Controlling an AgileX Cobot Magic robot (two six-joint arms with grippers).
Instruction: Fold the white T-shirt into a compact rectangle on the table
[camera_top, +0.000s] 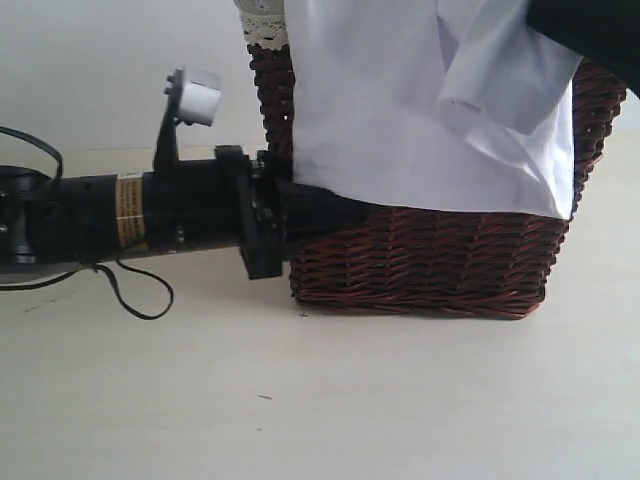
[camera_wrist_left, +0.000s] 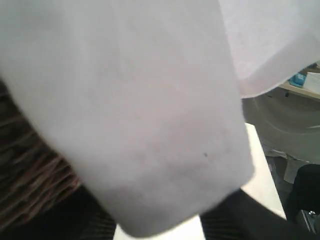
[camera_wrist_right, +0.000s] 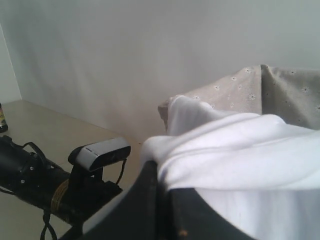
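The white T-shirt (camera_top: 420, 110) hangs as a broad sheet from above, down over the front of the wicker basket (camera_top: 430, 260) on the table (camera_top: 300, 400). My right gripper (camera_wrist_right: 162, 185) is shut on a bunched fold of the T-shirt (camera_wrist_right: 240, 150) above the basket; in the exterior view only its dark arm (camera_top: 590, 25) shows, at the top right. My left arm lies level and its gripper (camera_top: 320, 210) reaches under the shirt's lower left edge by the basket. Its gripper (camera_wrist_left: 165, 220) stands open, a hemmed part of the shirt (camera_wrist_left: 140, 100) hanging over the gap.
The dark brown basket has cream lace trim (camera_top: 262, 25) and a flowered cloth lining (camera_wrist_right: 280, 90). The left wrist camera (camera_top: 197, 97) rises above the left arm. A black cable (camera_top: 140, 295) loops in the air under it. Pale bare table lies in front.
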